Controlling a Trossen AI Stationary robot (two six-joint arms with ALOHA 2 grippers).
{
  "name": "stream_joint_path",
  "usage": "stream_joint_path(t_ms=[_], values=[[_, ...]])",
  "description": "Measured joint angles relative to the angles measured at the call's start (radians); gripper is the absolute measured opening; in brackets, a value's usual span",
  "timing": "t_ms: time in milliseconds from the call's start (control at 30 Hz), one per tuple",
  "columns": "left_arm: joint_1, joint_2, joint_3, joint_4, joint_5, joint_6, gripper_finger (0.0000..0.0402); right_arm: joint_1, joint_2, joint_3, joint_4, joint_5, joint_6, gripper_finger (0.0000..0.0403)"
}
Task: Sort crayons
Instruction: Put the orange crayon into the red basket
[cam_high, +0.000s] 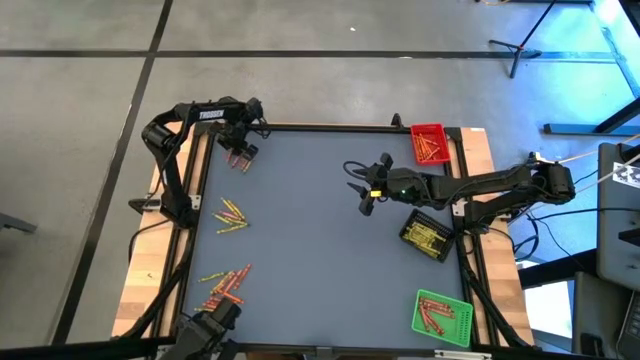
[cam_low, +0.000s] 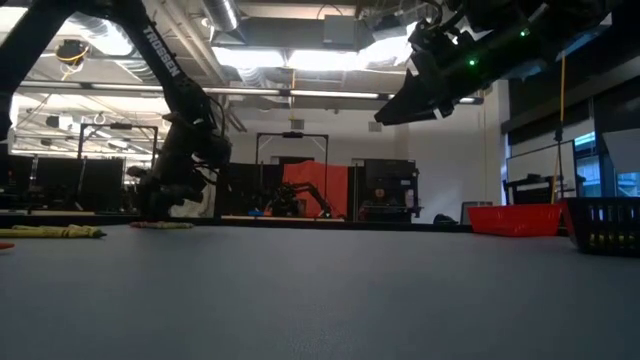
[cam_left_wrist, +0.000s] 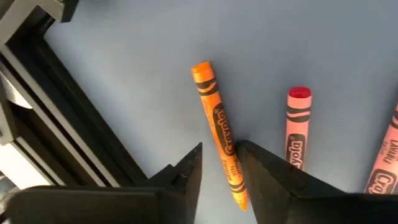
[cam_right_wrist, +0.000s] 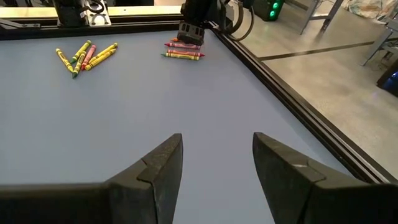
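Crayons are seen in several spots on the grey bench (cam_high: 320, 230). An orange crayon (cam_left_wrist: 217, 127) lies flat on the bench between the fingers of the left gripper (cam_left_wrist: 219, 171), at the far-left corner by the black frame rail (cam_left_wrist: 68, 118). Both fingers are set close on either side of it; whether they actually press it can't be told, and the crayon is not lifted. A red crayon (cam_left_wrist: 297, 127) lies just beside it, approx. parallel, and a pink one (cam_left_wrist: 387, 162) is cut off at the picture's edge. In the high view the same small cluster (cam_high: 240, 158) is seen under the left gripper (cam_high: 243, 150).

Further along the left side, a mixed group of yellow, green and pink crayons (cam_high: 231, 216) is spread on the bench, and a bigger red/orange pile (cam_high: 226, 285) lies near the front-left corner.

On the right side, three trays are found: a red tray (cam_high: 430, 143) at the far corner with crayons inside, a black tray (cam_high: 427, 237) w/ yellow crayons near the middle, and a green tray (cam_high: 441, 316) w/ red crayons at the front.

The right gripper (cam_high: 368, 195) is held above the bench's middle-right, well apart from the crayons, fingers spread and nothing between them, as shown in the right wrist view (cam_right_wrist: 217, 168).
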Motion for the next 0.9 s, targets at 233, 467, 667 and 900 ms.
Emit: stream_joint_path(t_ms=[233,467,667,900], values=[[0.010,0.000,0.000,0.006,0.015,0.026,0.0029,0.000,0.000,0.000,-0.005,0.000,0.000,0.0193],[0.016,-0.001,0.002,0.006,0.005,0.051,0.0008,0.000,0.000,0.000,-0.004,0.000,0.000,0.0193],[-0.010,-0.021,0.009,-0.032,-0.078,0.053,0.0020,0.000,0.000,0.000,-0.004,0.000,0.000,0.0193],[-0.128,-0.216,0.011,-0.029,-0.130,0.063,0.0023,0.000,0.000,0.000,-0.004,0.000,0.002,0.0193]])
